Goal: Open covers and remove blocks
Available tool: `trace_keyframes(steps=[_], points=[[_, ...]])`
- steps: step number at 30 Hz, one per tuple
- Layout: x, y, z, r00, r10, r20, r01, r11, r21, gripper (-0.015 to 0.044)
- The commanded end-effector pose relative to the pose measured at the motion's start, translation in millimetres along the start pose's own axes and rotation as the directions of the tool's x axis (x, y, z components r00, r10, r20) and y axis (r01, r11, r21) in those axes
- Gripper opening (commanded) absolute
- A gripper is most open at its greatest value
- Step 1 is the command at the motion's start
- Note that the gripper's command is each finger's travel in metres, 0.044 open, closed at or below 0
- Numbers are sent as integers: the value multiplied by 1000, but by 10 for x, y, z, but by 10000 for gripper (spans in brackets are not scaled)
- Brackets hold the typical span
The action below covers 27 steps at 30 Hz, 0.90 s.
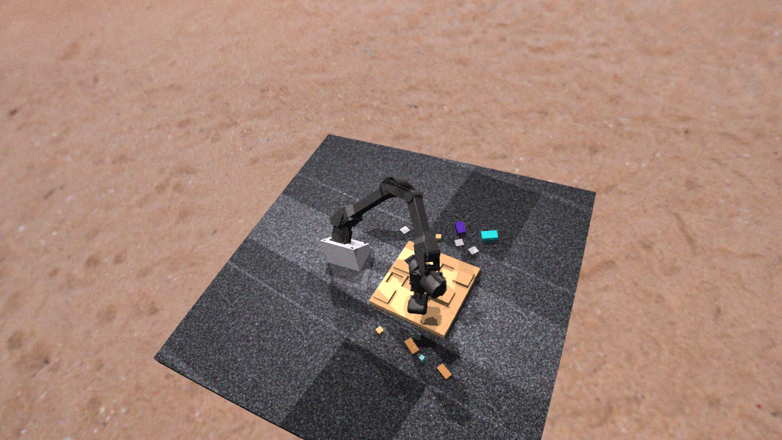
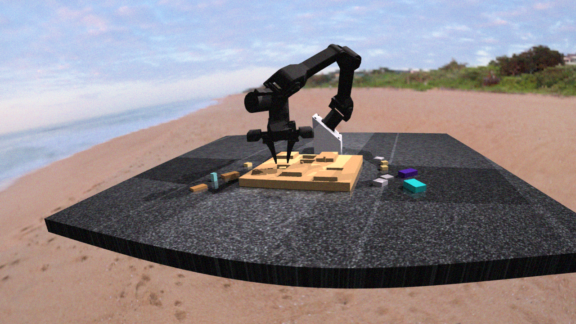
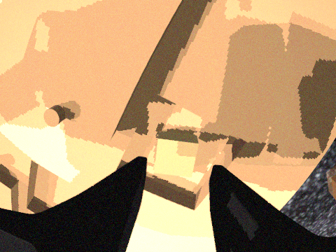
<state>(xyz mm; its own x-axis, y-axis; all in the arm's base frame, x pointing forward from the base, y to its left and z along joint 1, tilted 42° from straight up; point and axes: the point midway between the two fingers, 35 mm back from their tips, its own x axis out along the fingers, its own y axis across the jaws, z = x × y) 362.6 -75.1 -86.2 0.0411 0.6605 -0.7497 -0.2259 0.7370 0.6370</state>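
The gripper (image 2: 281, 161) pointed straight down over the puzzle board (image 2: 342, 181), toward the left side of the board in the exterior view. Its fingers were partly open, about a third of their range, and they held nothing. In the wrist view a pale block (image 3: 175, 164) sat in its well between the two dark fingertips, with a gap on each side of it, so the fingers did not touch it. A small round pin (image 3: 56, 114) stood out of the board to the left of the well. In the exterior view the fingertips were down at the level of the board's top surface. On the dark table (image 2: 281, 241), on one side of the board, lay a purple block (image 2: 407, 173), a teal block (image 2: 414, 185) and some small grey and tan pieces near them. On the other side lay two orange-brown blocks (image 1: 411, 344), one small cyan block (image 1: 421, 357) between them, and one small tan cube (image 1: 379, 330). All of these rested apart from the board.
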Motion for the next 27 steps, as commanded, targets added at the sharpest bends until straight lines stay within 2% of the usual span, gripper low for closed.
trace_keyframes(steps=[1, 27], points=[[49, 11, -19, 1000, 7, -2, -7, 1000, 10, 144], [193, 15, -20, 1000, 7, -1, -7, 1000, 10, 144]])
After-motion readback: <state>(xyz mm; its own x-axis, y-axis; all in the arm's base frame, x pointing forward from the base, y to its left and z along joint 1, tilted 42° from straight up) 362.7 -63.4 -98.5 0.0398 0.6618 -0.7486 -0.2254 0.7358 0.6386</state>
